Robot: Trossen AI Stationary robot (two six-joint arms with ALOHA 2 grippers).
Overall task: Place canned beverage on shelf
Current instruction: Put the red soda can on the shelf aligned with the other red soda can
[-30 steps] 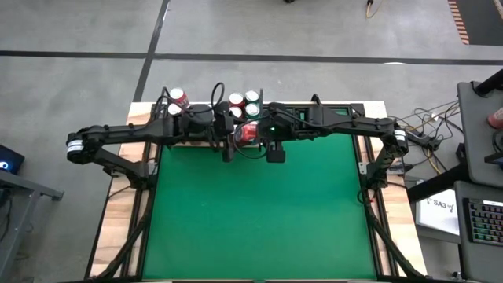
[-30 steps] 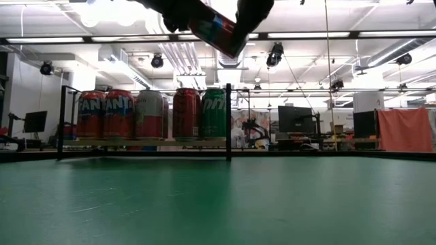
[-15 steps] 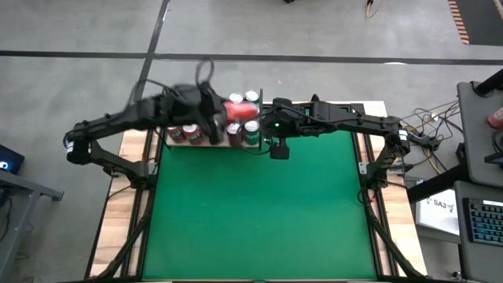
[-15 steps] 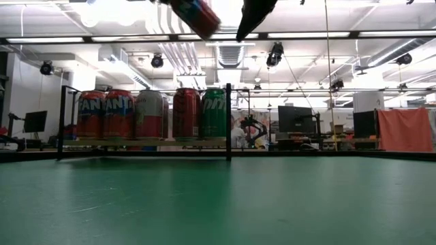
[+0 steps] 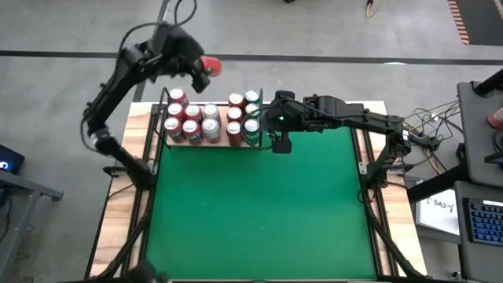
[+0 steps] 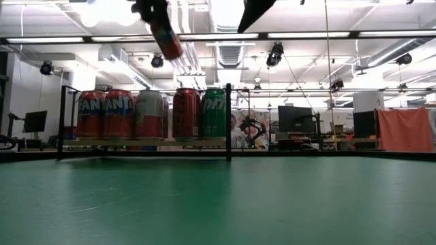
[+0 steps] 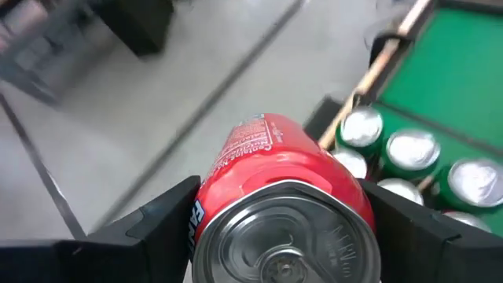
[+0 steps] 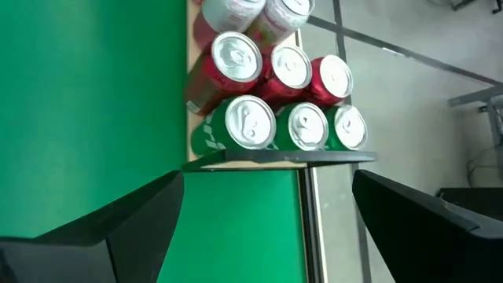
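Item: red can, clamped in left gripper, aloft beyond the shelf. Right gripper wide, empty, beside it. Risk: can apparently tilted; may topple shelved cans on descent.

green felt table top, grey floor, keyboard (partly cut off), monitors behind

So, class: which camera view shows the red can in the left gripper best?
The left wrist view: the red can fills it, clamped between both fingers. The high view and low view show it small; the right wrist view misses it.
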